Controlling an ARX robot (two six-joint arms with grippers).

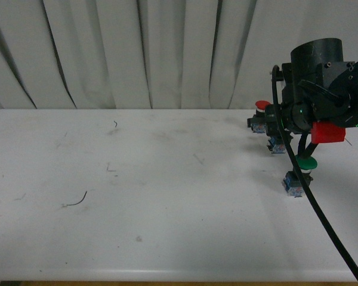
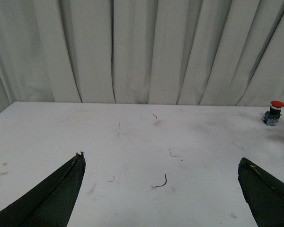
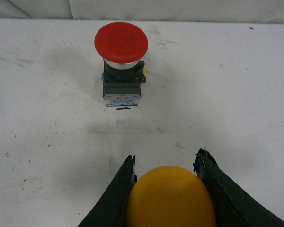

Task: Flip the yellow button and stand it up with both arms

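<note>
1 tool, the right tool [image 3: 165, 163], grips the yellow button [image 3: 170, 196]; left tool [image 2: 161, 163] hangs released, flip done, release not yet done.

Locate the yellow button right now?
In the right wrist view the yellow button sits between the right gripper fingers, just short of the red button; in the front view the arm hides its cap.

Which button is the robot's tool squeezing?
The button with the round yellow cap, sitting between the two black fingers of the right tool. The red-capped button and the green-capped button stand alone on the table.
</note>
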